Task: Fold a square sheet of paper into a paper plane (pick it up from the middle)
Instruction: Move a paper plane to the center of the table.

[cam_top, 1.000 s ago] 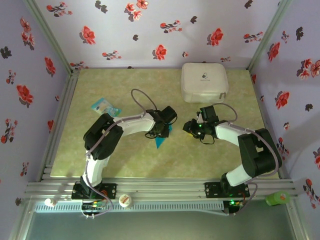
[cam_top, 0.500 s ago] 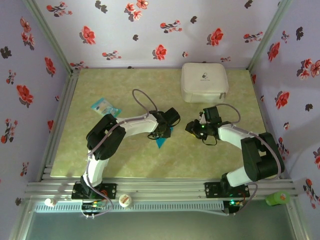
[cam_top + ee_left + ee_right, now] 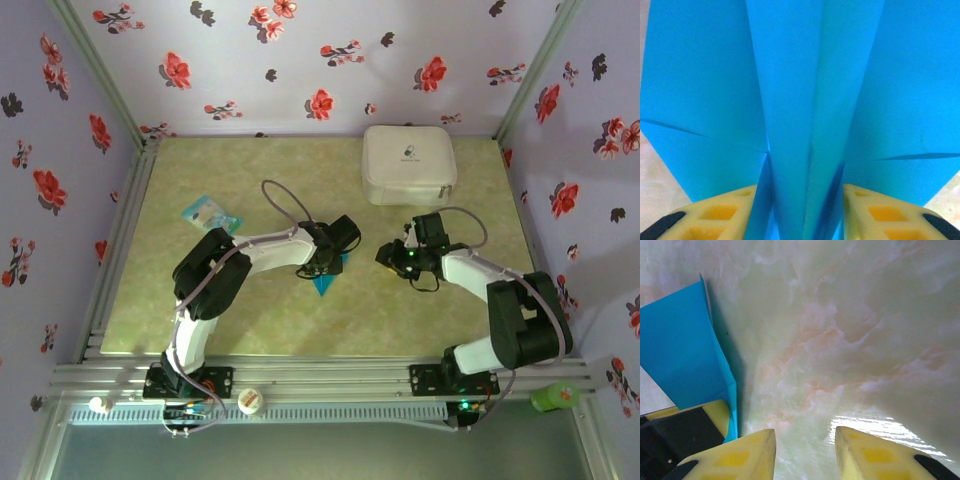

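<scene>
**Risk: plane slips or springs open at the left-hand hold**

- The paper plane (image 3: pixel 323 283) lies mid-table, nose toward the arm bases, tail end under the left gripper (image 3: pixel 800 212).
- Left wrist view: the centre keel stands up between the two yellow pads (image 3: pixel 720 212), with paper touching both inner faces. I cannot tell whether that is a real pinch or just a loose bracket around the fold.
- The right gripper (image 3: pixel 805 440) has its jaws apart with nothing in them. It hovers over bare table (image 3: pixel 250 320), just beside the plane's right wing edge.

What could go wrong, as I judge it:
1. Weak hold on the keel. Any lift or drag lets the paper slide out, or it pivots and lands skewed.
2. Creases look soft. With side pressure gone, the keel splays and the wings relax flat, which loses the dart shape.
3. Squeezing hard low on the keel crushes the fold or adds a stray crease.
4. The right fingers sit close to the raised wing edge. A sideways approach catches it, then buckles or shoves the plane across the glossy top.
5. The two grippers work near each other, so finger-to-finger contact is likely if both close in on the same fold.
6. Paper blocks the left wrist camera, so nose alignment has to be checked from overhead.
</scene>
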{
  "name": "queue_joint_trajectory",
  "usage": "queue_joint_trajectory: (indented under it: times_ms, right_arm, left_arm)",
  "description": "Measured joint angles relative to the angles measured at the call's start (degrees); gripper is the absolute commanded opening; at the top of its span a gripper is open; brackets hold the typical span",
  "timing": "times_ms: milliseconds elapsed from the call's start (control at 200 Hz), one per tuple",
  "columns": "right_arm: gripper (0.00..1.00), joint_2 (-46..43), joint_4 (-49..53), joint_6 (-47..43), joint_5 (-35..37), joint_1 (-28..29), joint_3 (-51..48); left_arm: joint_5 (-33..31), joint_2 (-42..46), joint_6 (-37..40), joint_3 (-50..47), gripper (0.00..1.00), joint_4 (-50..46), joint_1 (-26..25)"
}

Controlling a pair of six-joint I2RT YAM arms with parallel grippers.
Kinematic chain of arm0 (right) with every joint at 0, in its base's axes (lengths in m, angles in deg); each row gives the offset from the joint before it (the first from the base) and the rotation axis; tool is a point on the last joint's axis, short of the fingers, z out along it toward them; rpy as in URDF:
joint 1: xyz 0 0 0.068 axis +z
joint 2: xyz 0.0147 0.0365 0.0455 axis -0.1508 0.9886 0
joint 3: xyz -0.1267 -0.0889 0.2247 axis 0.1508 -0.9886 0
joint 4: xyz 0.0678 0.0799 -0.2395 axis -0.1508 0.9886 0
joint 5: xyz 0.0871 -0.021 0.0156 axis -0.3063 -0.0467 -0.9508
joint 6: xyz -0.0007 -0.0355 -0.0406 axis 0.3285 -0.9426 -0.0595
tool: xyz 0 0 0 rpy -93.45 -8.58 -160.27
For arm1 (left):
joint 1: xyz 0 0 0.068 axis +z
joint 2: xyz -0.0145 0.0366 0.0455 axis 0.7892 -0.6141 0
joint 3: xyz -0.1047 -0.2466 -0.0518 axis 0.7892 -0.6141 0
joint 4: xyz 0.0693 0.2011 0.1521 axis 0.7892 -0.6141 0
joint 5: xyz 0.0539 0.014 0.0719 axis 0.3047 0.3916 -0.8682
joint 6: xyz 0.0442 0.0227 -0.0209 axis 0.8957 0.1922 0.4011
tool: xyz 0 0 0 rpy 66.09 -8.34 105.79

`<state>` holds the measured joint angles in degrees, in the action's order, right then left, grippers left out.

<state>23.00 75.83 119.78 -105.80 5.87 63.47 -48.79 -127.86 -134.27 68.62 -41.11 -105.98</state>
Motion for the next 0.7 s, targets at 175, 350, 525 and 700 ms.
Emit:
queue_joint_trajectory:
  times_ms: [175,350,525,700]
  right_arm:
    - [0.39,-2.3,2.7,-1.6,2.2,-0.1,0.1]
    - [0.41,-2.7,5.2,-3.0,4.3,-0.1,1.3]
    - [0.5,-5.3,8.3,-4.7,8.9,-0.5,2.1]
    - [0.59,-10.0,12.4,-6.8,18.3,-1.0,4.6]
  left_arm:
    - [-0.4,1.0,-1.0,-0.6,0.46,-0.3,0.0]
    - [-0.4,2.6,-1.3,-0.6,0.48,-0.3,0.0]
    - [-0.9,5.9,-1.2,-1.7,0.51,0.1,0.0]
    - [-2.5,11.5,0.0,-4.3,0.54,1.0,0.1]
